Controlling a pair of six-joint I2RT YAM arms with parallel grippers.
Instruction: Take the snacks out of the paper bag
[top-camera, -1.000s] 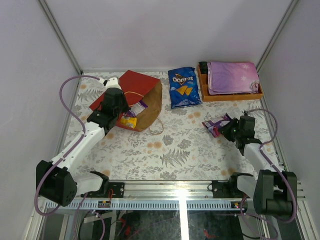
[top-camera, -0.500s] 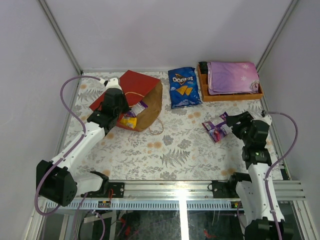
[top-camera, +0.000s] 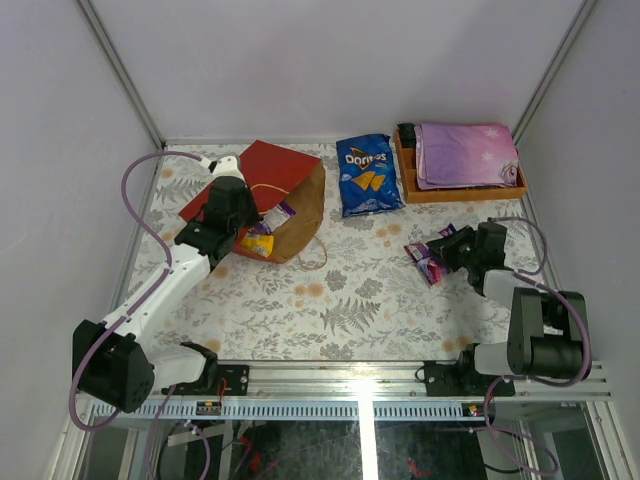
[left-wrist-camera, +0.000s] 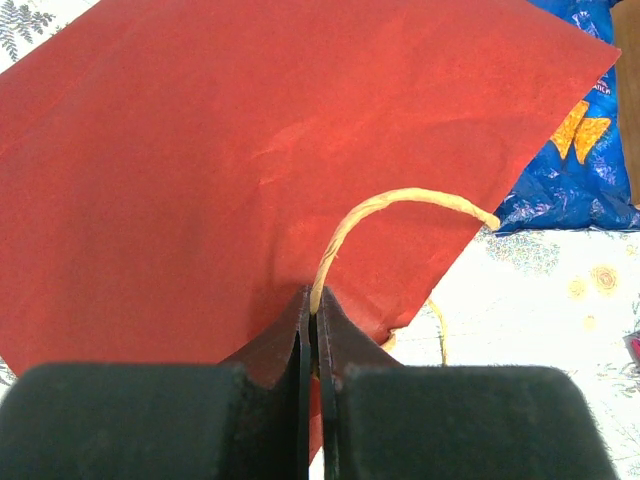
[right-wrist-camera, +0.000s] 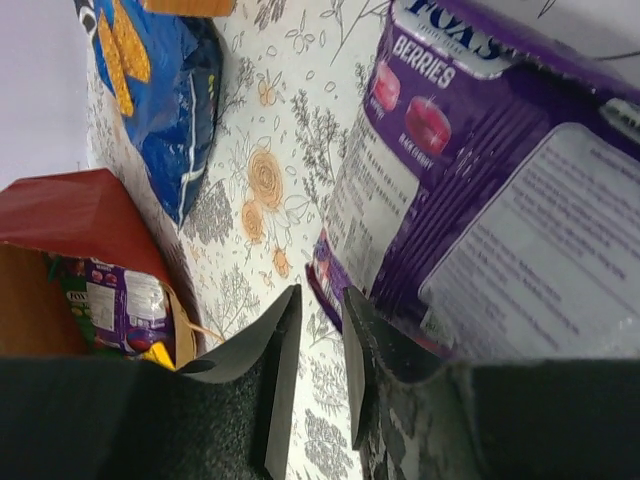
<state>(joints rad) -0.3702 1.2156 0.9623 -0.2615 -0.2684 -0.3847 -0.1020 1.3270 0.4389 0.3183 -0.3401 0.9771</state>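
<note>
Red paper bag lies sideways on the surface, left gripper pinching its thin handle. Light, slippery packets at its mouth want a crimped-edge grip. Right gripper, slightly parted, sits empty beside the Fox's pack.

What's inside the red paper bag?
A purple packet and a yellow packet peek out of the open mouth of the red paper bag. Anything deeper inside is covered by the bag's red side, so I cannot see it.
</note>
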